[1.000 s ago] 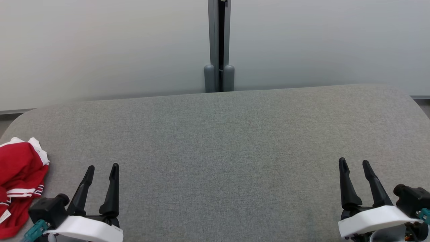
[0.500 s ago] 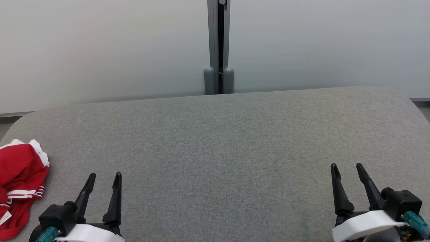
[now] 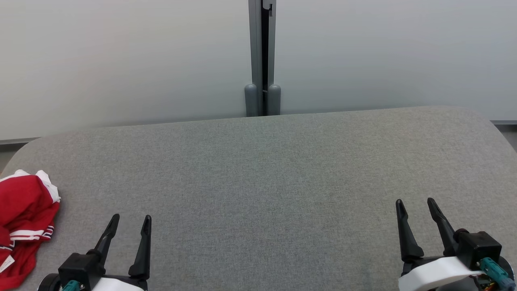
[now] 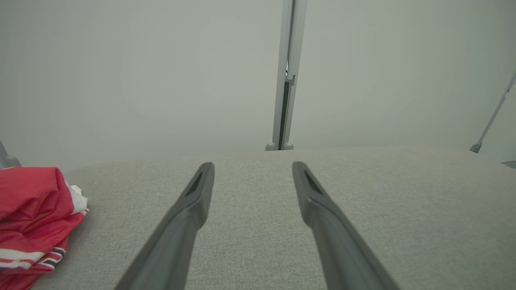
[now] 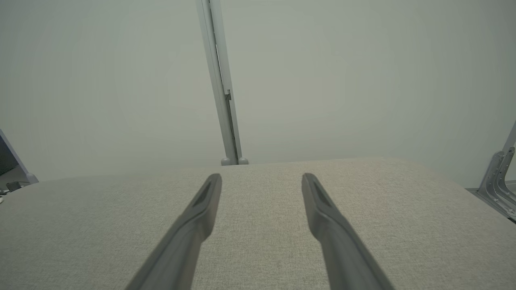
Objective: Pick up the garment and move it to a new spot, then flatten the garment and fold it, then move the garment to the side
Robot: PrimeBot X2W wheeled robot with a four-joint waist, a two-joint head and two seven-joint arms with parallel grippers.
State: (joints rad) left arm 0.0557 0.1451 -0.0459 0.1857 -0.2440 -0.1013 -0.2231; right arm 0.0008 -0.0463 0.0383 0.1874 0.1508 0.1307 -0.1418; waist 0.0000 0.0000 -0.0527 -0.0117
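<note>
The garment (image 3: 22,218) is red with white trim and striped bands, lying crumpled at the far left edge of the grey padded table (image 3: 266,169). It also lies at the left of the left wrist view, garment (image 4: 32,217). My left gripper (image 3: 131,218) stands open near the front left, a short way right of the garment and apart from it; left gripper (image 4: 252,165) has nothing between its fingers. Over the bare table at the front right my right gripper (image 3: 416,202) is open and empty too, right gripper (image 5: 262,177).
A pale wall runs behind the table, with a grey vertical post (image 3: 262,56) at its middle. The table's corners are rounded. A metal bracket (image 5: 500,173) stands off the right end.
Both grippers have drawn back toward the front edge, the left one drifting slightly right and the right one slightly left. The garment has stayed where it was; the camera tilted a little.
</note>
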